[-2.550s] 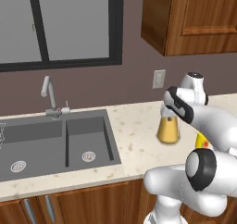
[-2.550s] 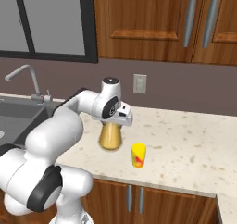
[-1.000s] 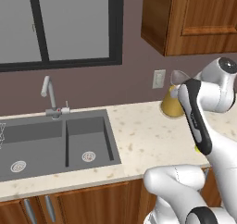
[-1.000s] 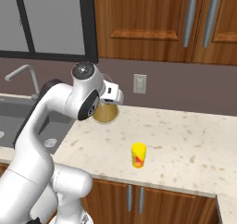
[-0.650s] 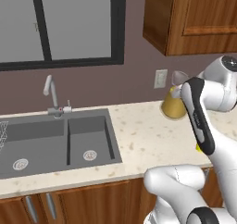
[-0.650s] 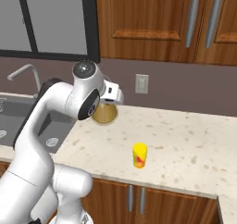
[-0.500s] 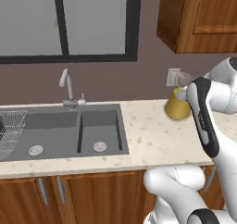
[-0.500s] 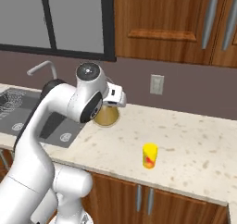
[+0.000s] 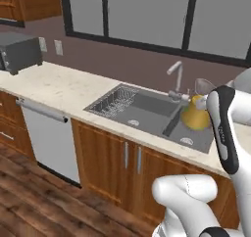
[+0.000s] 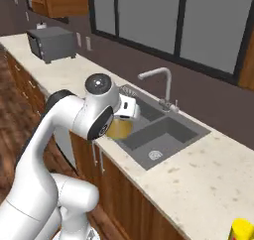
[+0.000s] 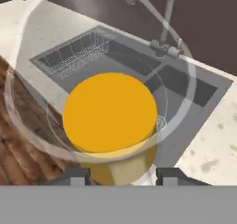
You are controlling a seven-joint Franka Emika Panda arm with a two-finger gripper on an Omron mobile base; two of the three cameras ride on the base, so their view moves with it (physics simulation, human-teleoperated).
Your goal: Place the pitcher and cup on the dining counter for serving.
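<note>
Speckled counter [image 9: 68,91] flanks grey sink [image 9: 147,111].

No readable text, labels, brands or numbers anywhere in frames

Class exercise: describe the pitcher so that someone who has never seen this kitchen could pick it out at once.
Start at the grey double sink under the dark window, with its steel faucet. In front of it, the white arm's gripper holds the pitcher in the air. It is the only clear glass cone filled with amber-orange liquid, unlike the small yellow cup.

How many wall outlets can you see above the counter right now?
4, two on the wall beside the toaster oven: one outlet, another closer to it, and two more on the wall farther left. Others may be hidden behind the arm.
</note>
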